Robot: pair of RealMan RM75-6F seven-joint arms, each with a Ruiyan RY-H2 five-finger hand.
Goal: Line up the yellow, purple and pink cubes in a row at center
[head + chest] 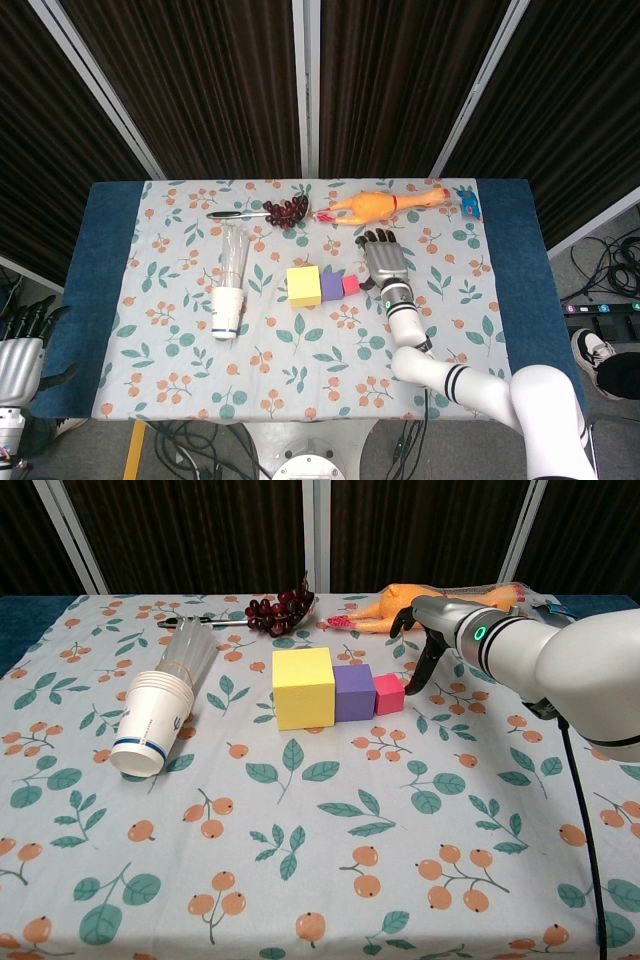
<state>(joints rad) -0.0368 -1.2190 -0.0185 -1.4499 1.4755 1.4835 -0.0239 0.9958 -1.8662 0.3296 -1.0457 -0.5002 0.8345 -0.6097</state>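
Nearby, rubber chicken point(375, 205) and grapes point(288, 210) — right hand point(384, 265), fingers apart, beside pink cube point(351, 287).

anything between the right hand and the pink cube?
Nothing visible. The right hand sits just to the right of the pink cube, fingers pointing down beside it, with only bare tablecloth in the narrow gap. The rubber chicken lies behind the hand, not between them. Pink already touches the purple cube.
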